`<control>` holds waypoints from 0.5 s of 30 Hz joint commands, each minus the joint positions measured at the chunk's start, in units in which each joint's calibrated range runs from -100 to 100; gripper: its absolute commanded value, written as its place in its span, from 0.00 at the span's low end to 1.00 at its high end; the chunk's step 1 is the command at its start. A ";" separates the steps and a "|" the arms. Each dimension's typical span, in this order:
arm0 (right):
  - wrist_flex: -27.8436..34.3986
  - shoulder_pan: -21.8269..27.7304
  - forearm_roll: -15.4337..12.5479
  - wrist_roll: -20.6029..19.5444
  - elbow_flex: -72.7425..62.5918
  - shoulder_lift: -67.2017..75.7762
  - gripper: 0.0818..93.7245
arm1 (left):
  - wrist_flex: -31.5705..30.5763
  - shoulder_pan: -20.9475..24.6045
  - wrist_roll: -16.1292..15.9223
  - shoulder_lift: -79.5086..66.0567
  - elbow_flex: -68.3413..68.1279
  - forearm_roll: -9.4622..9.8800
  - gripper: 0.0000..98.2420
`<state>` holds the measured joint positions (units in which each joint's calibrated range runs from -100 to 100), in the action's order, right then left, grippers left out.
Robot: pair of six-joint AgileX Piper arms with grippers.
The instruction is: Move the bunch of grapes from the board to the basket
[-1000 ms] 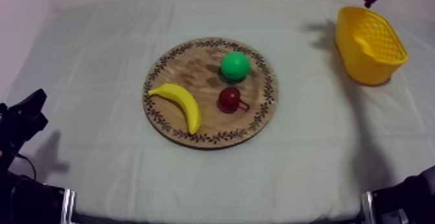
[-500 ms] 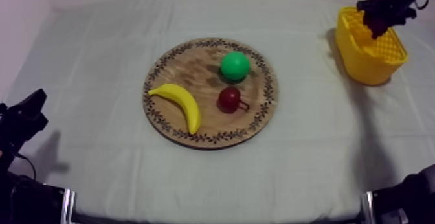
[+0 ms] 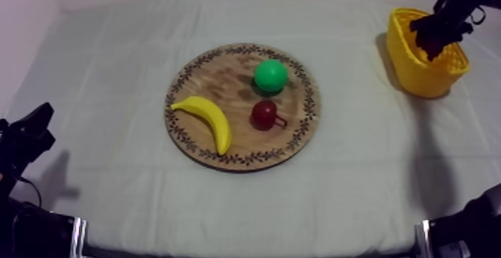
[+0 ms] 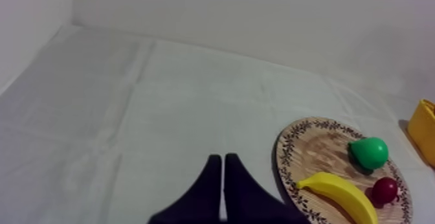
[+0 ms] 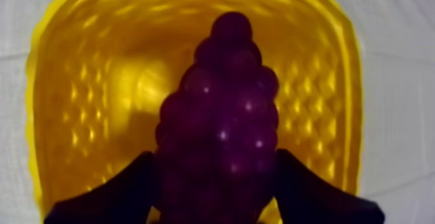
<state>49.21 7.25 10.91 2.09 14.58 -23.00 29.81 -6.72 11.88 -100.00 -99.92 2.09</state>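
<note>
The dark purple bunch of grapes (image 5: 220,123) hides the middle of the yellow plastic basket (image 5: 84,110). The picture edge cuts the round wooden board (image 4: 317,149).

We judge this to be a robotics lab or test bench rather than a home or kitchen. Grounds follow.

The table (image 3: 112,67) is draped to every edge in a plain, creased grey-white cloth. A blank white wall (image 4: 259,19) stands behind its far edge and another along its left edge. We cannot tell whether these are room walls or backdrop panels.

A black left arm (image 3: 26,145) sits at the near left corner and a right arm (image 3: 466,231) at the near right.

The goods are props:
- a glossy toy banana (image 3: 207,121), pear (image 3: 271,75) and small red fruit (image 3: 263,115) on a round wooden board (image 3: 224,89)
- a yellow basket (image 3: 406,60) near the far right corner
</note>
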 commanded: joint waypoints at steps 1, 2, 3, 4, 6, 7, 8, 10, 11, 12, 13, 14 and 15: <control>0.10 -0.10 -0.20 0.20 -0.46 -0.72 0.58 | 0.02 0.03 0.01 0.00 0.03 -0.02 0.00; 0.04 -0.13 -0.25 0.37 -0.71 -1.12 0.60 | 0.02 0.03 0.01 0.00 0.03 -0.02 0.00; -0.05 -0.18 -0.26 0.49 -0.89 -1.50 0.62 | 0.02 0.03 0.01 0.00 0.03 -0.02 0.00; -0.16 -0.25 -0.21 0.59 -1.04 -1.84 0.64 | 0.02 0.03 0.01 0.00 0.03 -0.02 0.00; -0.51 -0.42 0.07 0.55 -1.26 -2.50 0.67 | 0.02 0.03 0.01 0.00 0.03 -0.02 0.00; -0.72 -0.47 0.16 0.49 -1.40 -2.79 0.69 | 0.02 0.03 0.01 0.00 0.03 -0.02 0.00; -0.90 -0.48 0.23 0.47 -1.57 -3.08 0.71 | 0.02 0.03 0.01 0.00 0.03 -0.02 0.00; -1.15 -0.45 0.31 0.47 -1.97 -3.57 0.72 | 0.02 0.03 0.01 0.00 0.03 -0.02 0.00; -1.27 -0.40 0.33 0.41 -2.17 -3.72 0.73 | 0.02 0.03 0.01 0.00 0.03 -0.02 0.00; -1.38 -0.32 0.34 0.38 -2.41 -3.83 0.73 | 0.02 0.03 0.01 0.00 0.03 -0.02 0.00; -1.45 -0.22 0.32 0.37 -2.61 -3.88 0.72 | 0.02 0.03 0.01 0.00 0.03 -0.02 0.00; -1.53 -0.10 0.30 0.36 -2.78 -3.81 0.72 | 0.02 0.03 0.01 0.00 0.03 -0.02 0.00; -1.61 0.03 0.24 0.41 -2.93 -3.61 0.71 | 0.02 0.03 0.01 0.00 0.03 -0.02 0.00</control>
<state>47.68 7.21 11.17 2.51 11.76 -26.89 29.81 -6.72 11.88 -100.00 -99.92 2.09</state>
